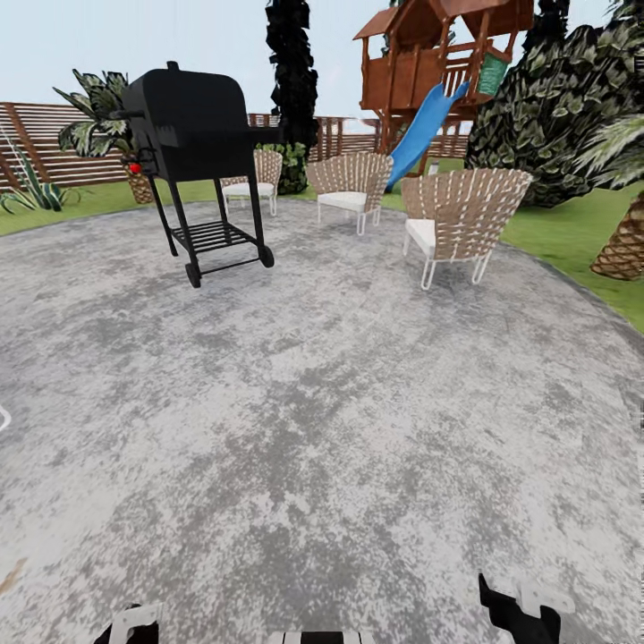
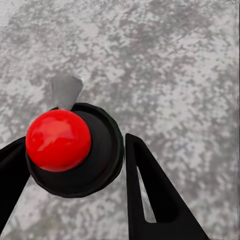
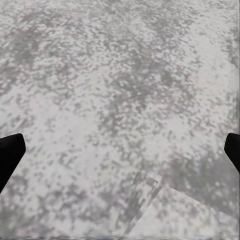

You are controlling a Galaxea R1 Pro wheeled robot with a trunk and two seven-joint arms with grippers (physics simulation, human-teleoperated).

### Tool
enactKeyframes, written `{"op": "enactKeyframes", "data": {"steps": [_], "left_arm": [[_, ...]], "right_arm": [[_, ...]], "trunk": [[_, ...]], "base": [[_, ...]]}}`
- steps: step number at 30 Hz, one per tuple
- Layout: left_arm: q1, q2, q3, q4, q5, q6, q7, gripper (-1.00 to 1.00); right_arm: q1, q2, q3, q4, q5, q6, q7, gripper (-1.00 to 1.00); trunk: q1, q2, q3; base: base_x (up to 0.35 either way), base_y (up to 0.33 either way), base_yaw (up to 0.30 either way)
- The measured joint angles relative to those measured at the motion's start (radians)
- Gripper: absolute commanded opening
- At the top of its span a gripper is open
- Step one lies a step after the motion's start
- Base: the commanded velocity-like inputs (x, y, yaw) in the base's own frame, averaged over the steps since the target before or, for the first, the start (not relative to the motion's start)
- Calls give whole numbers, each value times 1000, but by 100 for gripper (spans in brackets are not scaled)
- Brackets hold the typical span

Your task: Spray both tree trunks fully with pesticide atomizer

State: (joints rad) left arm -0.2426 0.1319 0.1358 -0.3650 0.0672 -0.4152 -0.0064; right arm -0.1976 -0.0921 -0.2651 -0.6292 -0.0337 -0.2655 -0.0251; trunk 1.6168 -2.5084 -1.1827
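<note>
Grey mottled paving (image 1: 340, 402) spreads wide, a round patio with green lawn (image 1: 572, 237) beyond its far rim and a brown slatted fence (image 1: 45, 143) behind that. Past the paving's far edge rises a wooden play tower (image 1: 438, 54) with a blue slide (image 1: 427, 130); a dark bushy shrub (image 1: 555, 107) bulks beside it, and a scaly palm trunk (image 1: 624, 241) sits at the paving's right edge. On the paving's far left stands a black barbecue (image 1: 192, 125) on wheels, three wicker chairs (image 1: 461, 219) to its right. No smooth grey-tan trunk shows yet, so the trees are still to be found.

Now the left gripper (image 2: 75, 165), and there's the prize: the atomizer (image 2: 75, 150), dark round body with its red top toward the camera, sits between the black fingers (image 2: 150, 195), which close against its sides. It hangs above bare paving. The right gripper (image 3: 120, 150) is spread wide, only its fingertips (image 3: 10, 152) poking in at the frame edges, nothing between them.

The risk, as I see it: the sprayer is small and round, so a jolt while driving could twist or slip it in the grip. And steering toward the barbecue or chairs could clip the low-held arms.
</note>
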Motion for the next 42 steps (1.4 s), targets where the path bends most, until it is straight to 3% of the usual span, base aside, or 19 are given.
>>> {"op": "enactKeyframes", "data": {"steps": [7, 11, 24, 37, 42], "left_arm": [[1, 1, 2, 0, 1, -1, 0, -100], [1, 1, 0, 0, 0, -1, -1, -100], [1, 1, 0, 8, -1, 0, 1, -100], [2, 1, -1, 9, 0, -1, 0, -100], [2, 1, -1, 9, 0, -1, 0, -100]], "right_arm": [[0, 45, 2, 19, 67, 0, 1, 100], [1, 54, 4, 44, 82, 0, 1, 100], [0, 55, 3, 49, 84, 0, 1, 100], [1, 55, 3, 51, 83, 1, 1, 100], [1, 55, 3, 51, 84, 2, 1, 100]], "trunk": [[-3, 2, 36], [-5, 3, 56], [-11, 6, 110], [-17, 9, 160], [-36, 44, 176]], "base": [[0, 0, -221], [0, 0, -217], [0, 0, -49], [0, 0, -251], [0, 0, -265]]}}
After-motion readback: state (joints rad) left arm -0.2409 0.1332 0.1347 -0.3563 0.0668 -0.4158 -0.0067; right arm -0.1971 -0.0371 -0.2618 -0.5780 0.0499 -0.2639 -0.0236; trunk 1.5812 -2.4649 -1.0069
